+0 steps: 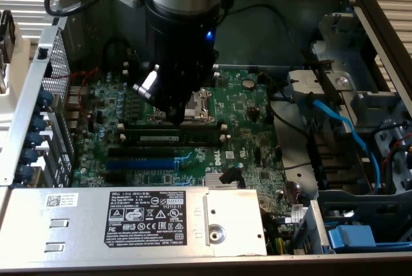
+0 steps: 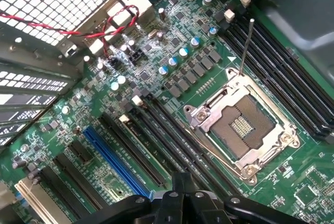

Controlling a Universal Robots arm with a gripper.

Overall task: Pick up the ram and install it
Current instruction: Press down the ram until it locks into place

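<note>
In the exterior view the ram [image 1: 172, 139], a long dark strip with a pale label, sits along one of the black slots [image 1: 168, 131] on the green motherboard [image 1: 244, 128]. My gripper [image 1: 179, 119] hangs just above and behind it, close to the CPU socket [image 1: 198, 103]. In the wrist view my gripper [image 2: 181, 181] is shut, fingertips together, over the black slots [image 2: 172, 135] beside the CPU socket [image 2: 245, 125]. Nothing shows between the fingers. Whether they touch the ram I cannot tell.
A blue slot [image 1: 141, 160] [image 2: 112, 156] runs parallel to the black ones. A metal box with a label [image 1: 161, 215] covers the case's front. Blue cables [image 1: 347, 131] and drive brackets fill the exterior view's right. A perforated case wall [image 1: 55, 89] and red wires [image 2: 104, 25] border the board.
</note>
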